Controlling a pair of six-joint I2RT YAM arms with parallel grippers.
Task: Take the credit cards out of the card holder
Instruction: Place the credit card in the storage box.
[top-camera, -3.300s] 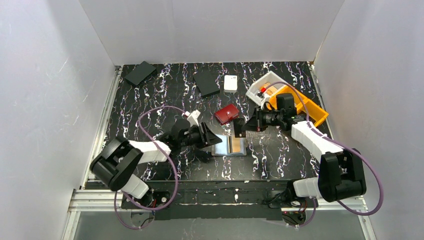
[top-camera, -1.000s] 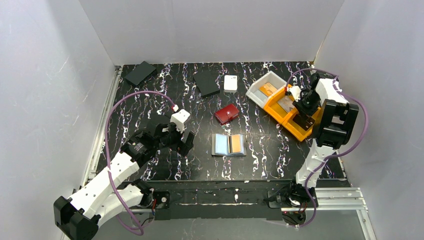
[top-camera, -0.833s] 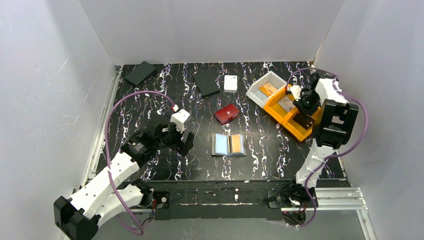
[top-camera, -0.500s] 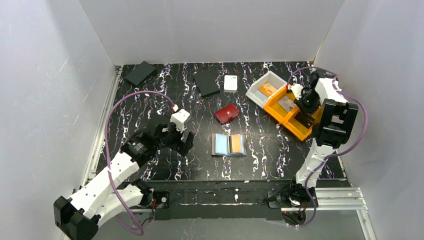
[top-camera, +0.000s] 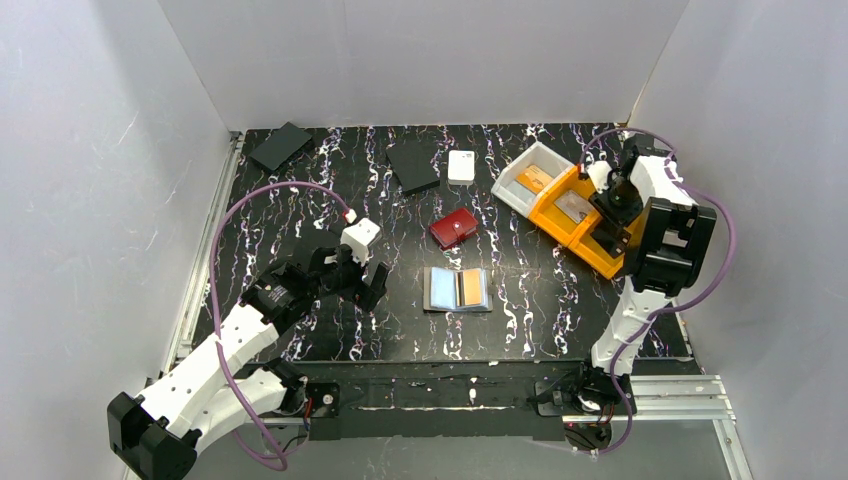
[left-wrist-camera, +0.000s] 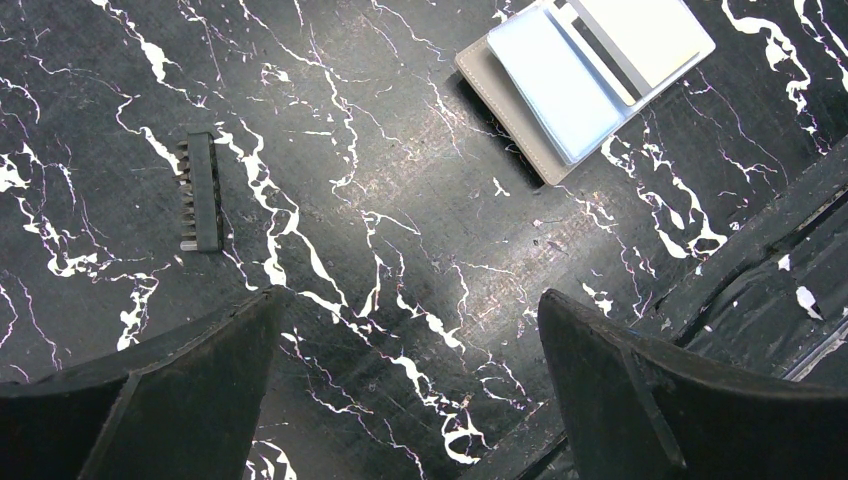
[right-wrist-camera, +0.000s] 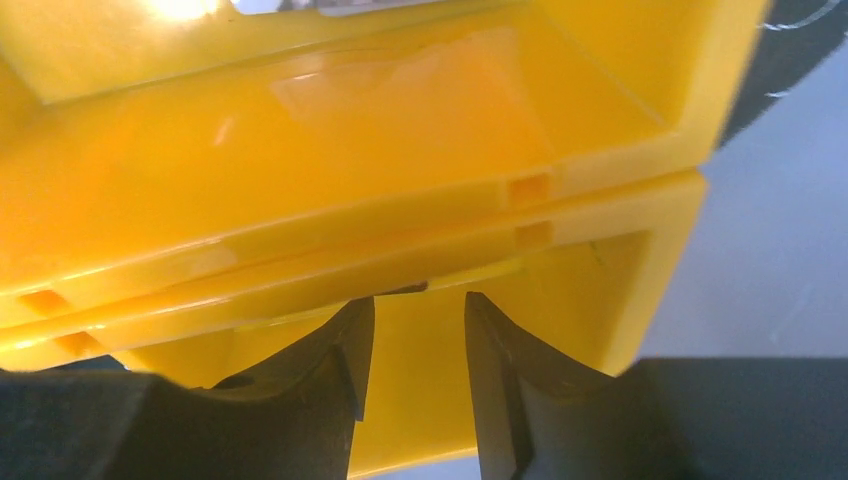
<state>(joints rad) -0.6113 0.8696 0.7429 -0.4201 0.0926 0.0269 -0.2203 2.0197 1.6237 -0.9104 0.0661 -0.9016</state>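
The grey card holder (top-camera: 457, 306) lies open and flat at the table's middle. A light blue card (top-camera: 440, 289) fills its left half and an orange card (top-camera: 471, 289) its right half. In the left wrist view the card holder (left-wrist-camera: 512, 118) sits at the top right with the light blue card (left-wrist-camera: 555, 85) facing up. My left gripper (top-camera: 372, 285) (left-wrist-camera: 408, 300) is open just left of the holder, above bare table. My right gripper (top-camera: 607, 235) (right-wrist-camera: 418, 302) hangs over the yellow bin (top-camera: 578, 242) (right-wrist-camera: 330, 150) at the far right, jaws apart with nothing between them.
A dark red case (top-camera: 453, 228) lies behind the holder. A white bin (top-camera: 512, 185) adjoins the yellow one. A small white box (top-camera: 461, 166) and two flat black squares (top-camera: 412, 165) (top-camera: 280, 146) lie at the back. A black bit strip (left-wrist-camera: 203, 192) lies by the left gripper.
The right gripper's jaws have gone from shut to apart over the yellow bin, and its wrist has moved far to the right and down. The left arm has moved up and to the left; the holder has not moved.
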